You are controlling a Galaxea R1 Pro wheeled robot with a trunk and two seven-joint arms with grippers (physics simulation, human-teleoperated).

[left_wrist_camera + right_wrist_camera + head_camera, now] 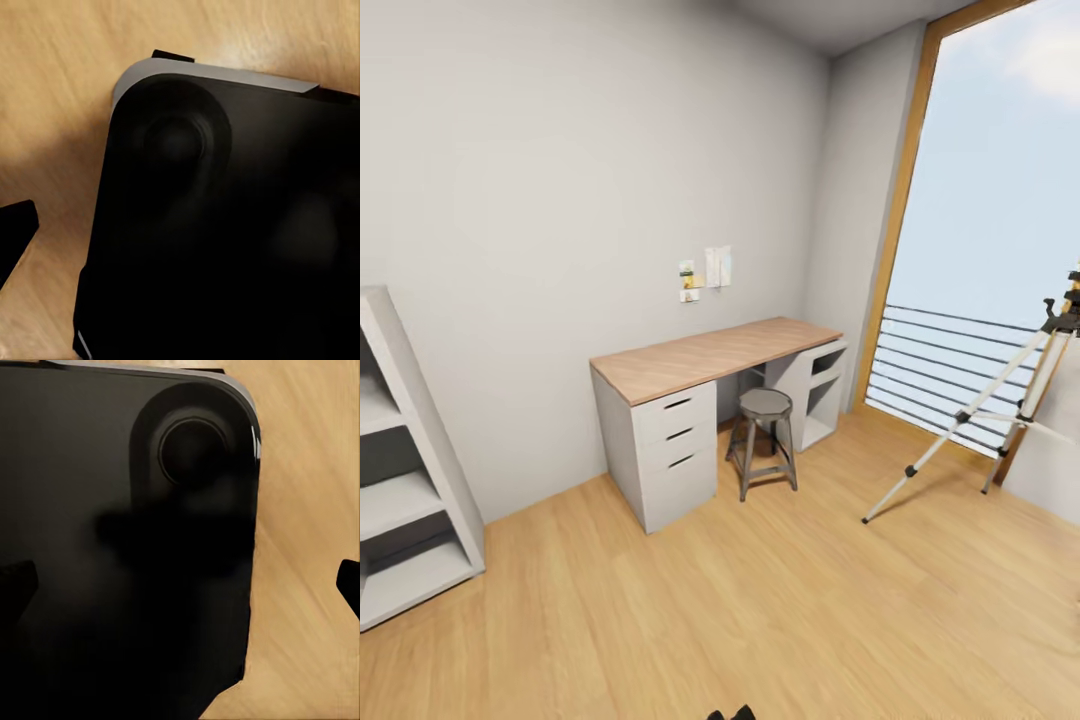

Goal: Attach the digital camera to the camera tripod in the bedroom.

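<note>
Wood floor (760,600) runs to a big window (1000,200); the camera tripod (1000,400) stands there, far from both jaws; I see no camera. Whether the jaws are spread, I cannot tell. Best roll closer slowly, keeping clear of those legs.

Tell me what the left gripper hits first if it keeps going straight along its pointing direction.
Probably the robot's own black base: in the left wrist view a dark rounded body with a pale rim lies straight ahead, over the wood floor. One left fingertip shows at the edge. Depth is unclear.
</note>
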